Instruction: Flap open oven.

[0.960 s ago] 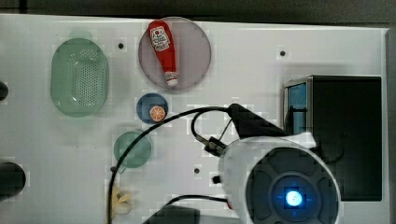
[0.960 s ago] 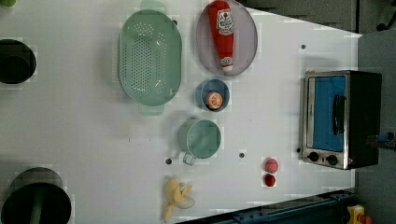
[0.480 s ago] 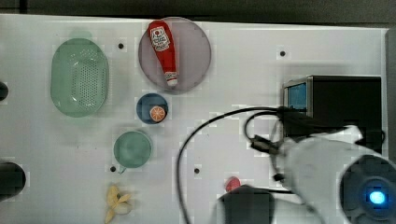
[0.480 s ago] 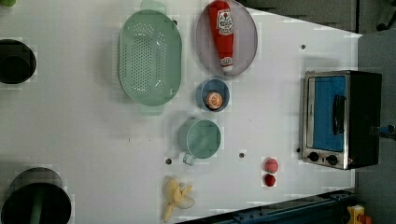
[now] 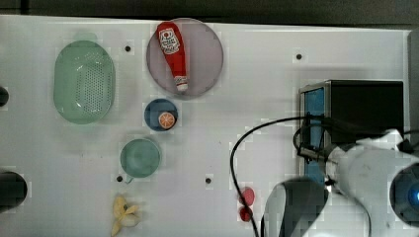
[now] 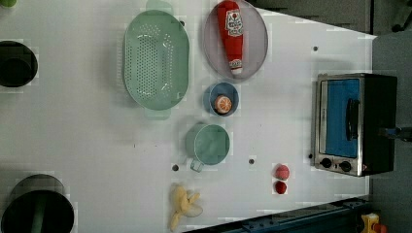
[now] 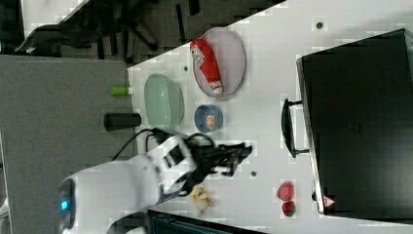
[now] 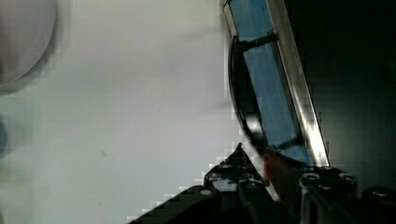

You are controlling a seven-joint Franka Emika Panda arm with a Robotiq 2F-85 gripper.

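Note:
The oven [image 6: 376,124] is a black box standing at the left view's right. Its blue door [image 6: 340,116] is shut, with a dark bar handle [image 6: 351,119] and two knobs [image 6: 335,164]. In the top view my white arm [image 5: 365,168] covers the lower part of the oven [image 5: 365,106] front. In the right view my black gripper [image 7: 243,150] points toward the handle [image 7: 288,127], apart from it. In the wrist view the handle [image 8: 240,100] lies just ahead of my gripper [image 8: 275,182]. The jaws stand a little apart with nothing between them.
Two red berries [image 6: 281,178] lie near the oven's front. Farther off are a teal mug [image 6: 210,144], a blue bowl with an orange [image 6: 221,99], a ketchup bottle on a plate [image 6: 233,29], a green colander [image 6: 155,58] and a banana [image 6: 183,206]. Black cylinders [image 6: 17,63] stand at the left view's left.
My arm has swung toward the top view's right, from the table's middle to over the oven's front. The oven door has stayed shut.

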